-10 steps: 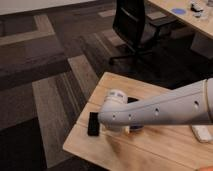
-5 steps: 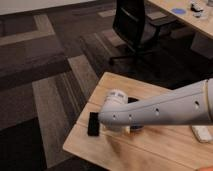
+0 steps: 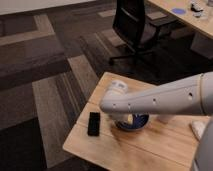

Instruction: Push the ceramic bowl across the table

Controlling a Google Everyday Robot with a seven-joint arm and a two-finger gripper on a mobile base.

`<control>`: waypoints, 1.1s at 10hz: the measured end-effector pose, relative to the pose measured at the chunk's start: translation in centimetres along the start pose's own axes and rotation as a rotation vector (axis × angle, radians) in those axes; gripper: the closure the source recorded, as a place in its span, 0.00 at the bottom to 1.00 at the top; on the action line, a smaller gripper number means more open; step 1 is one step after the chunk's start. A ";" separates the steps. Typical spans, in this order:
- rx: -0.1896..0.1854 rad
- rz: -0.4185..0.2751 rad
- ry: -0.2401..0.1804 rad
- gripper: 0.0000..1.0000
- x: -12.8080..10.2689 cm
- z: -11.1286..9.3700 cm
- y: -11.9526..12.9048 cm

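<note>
The white arm (image 3: 160, 97) reaches in from the right, horizontal above the light natural-wood rectangular table (image 3: 130, 150), its wrist bent downward. The gripper (image 3: 126, 118) hovers well above the wide, glossy dark-blue ceramic bowl (image 3: 136, 123); its grip state is hidden by the arm. The bowl rests mid-table, near but apart from a small black block (image 3: 93, 123) on its left-edge side. Bare wood lies toward the front edge.

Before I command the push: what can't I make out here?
All in the camera view:
- ceramic bowl: far side hidden by the arm.
- claw: well above the bowl, under the arm; grip state unclear.
- white cup: upper part hidden by the arm.
</note>
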 end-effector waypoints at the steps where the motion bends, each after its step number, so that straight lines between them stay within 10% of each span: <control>1: 0.031 -0.041 -0.013 0.35 0.2 0.0 0.8; 11: 0.054 -0.087 0.002 0.35 -0.2 1.5 1.7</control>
